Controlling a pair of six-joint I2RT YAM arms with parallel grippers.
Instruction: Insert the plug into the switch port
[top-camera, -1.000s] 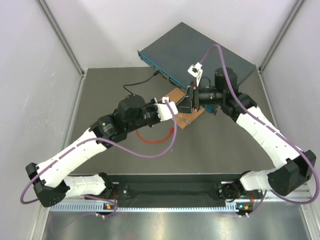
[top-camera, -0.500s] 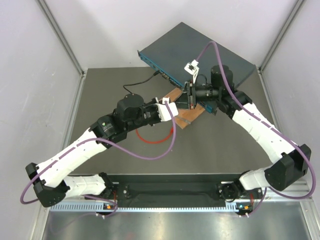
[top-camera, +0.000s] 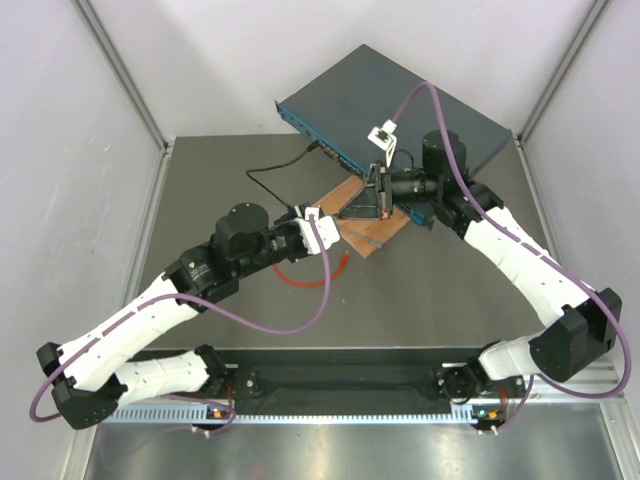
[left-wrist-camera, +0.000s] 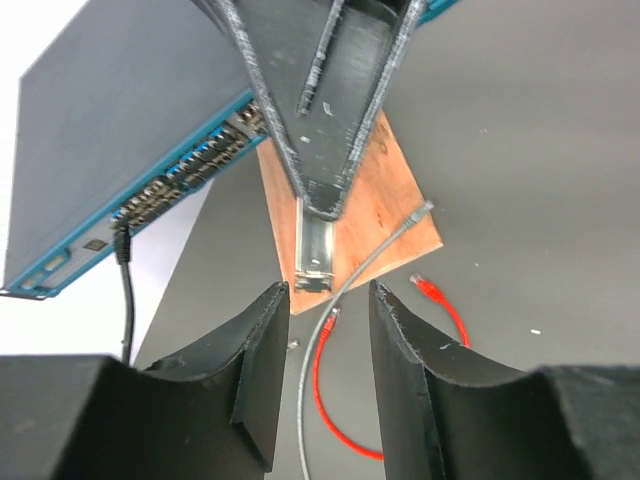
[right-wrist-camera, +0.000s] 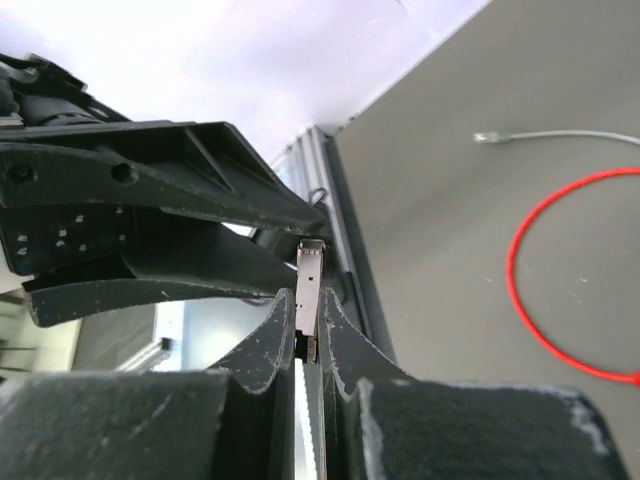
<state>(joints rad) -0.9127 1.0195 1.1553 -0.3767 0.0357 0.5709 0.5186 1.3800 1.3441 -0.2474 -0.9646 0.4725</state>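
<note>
A red cable (left-wrist-camera: 318, 390), a grey cable (left-wrist-camera: 375, 255) and a black cable (left-wrist-camera: 127, 300) on one dark desk (left-wrist-camera: 540, 150), white walls (top-camera: 250, 50) around. The plug (left-wrist-camera: 428, 288) is held above the desk. The left end effector (left-wrist-camera: 328, 290) is half-open and empty, the right end effector (right-wrist-camera: 308, 305) is clamped on the silver plug (right-wrist-camera: 310, 270).

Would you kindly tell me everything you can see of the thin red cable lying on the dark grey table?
The thin red cable lies slack in an open loop on the dark grey table, beside the reddish-brown wooden board. It looks smooth and flexible, like plastic-jacketed cord. One end carries a tiny connector with a red boot, lying near the board's corner. The other end lies close beside a thin grey cable; whether they touch is unclear. Nothing grips it, and it is plugged into nothing.
</note>
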